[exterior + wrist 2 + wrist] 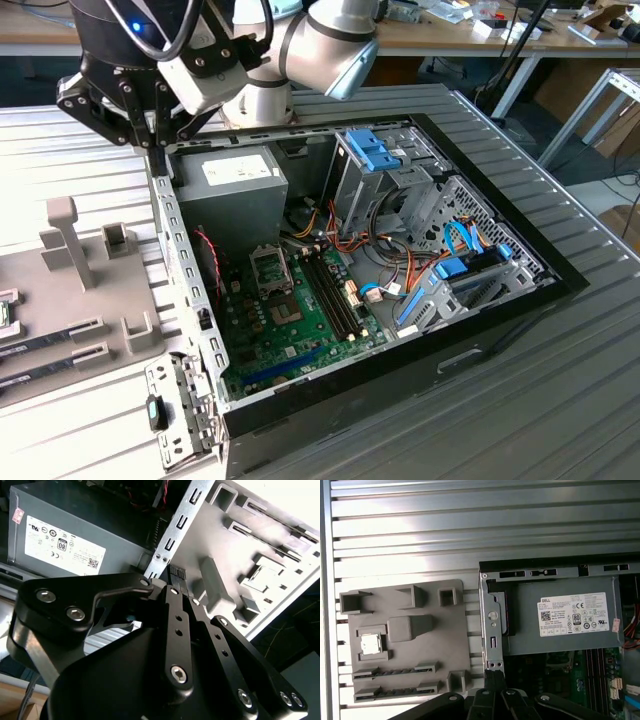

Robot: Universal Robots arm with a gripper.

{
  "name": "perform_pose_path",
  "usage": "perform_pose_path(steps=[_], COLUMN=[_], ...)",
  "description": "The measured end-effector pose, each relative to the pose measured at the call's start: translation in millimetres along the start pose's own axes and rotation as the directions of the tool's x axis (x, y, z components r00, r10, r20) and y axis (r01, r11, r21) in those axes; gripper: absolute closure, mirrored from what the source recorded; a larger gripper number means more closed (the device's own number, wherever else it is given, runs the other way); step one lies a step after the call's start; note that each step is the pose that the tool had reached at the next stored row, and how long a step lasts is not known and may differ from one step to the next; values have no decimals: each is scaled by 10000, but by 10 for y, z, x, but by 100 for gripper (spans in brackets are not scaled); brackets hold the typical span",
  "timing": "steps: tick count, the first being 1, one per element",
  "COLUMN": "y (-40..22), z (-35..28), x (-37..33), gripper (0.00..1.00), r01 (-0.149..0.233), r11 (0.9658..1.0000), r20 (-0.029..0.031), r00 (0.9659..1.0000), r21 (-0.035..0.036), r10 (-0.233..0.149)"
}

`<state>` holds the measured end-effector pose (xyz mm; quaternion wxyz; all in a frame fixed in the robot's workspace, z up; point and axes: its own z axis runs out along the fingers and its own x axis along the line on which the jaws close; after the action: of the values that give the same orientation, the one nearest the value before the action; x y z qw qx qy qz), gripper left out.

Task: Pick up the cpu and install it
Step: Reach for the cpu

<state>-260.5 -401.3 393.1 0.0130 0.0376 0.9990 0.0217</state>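
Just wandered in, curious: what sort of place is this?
Probably a robotics lab: a silver-grey robot arm at an open black computer case on a ribbed metal table, cluttered wooden workbenches behind.

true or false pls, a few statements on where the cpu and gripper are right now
1. The cpu lies in a pocket of the grey tray. True.
2. The gripper grips the cpu. False: it is shut on nothing, and the cpu is in the tray.
3. A panel covers the computer case. False: it is open, with the motherboard showing.
4. A power supply sits inside the case. True.
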Motion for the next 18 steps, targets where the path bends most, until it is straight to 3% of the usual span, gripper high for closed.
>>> perform_pose_path(steps=[18], y=[-10], z=[-4], x=[135], gripper=[89], r01=[1], r11=[10000], r20=[0], r00=[10000], r21=[0], r10=[-1])
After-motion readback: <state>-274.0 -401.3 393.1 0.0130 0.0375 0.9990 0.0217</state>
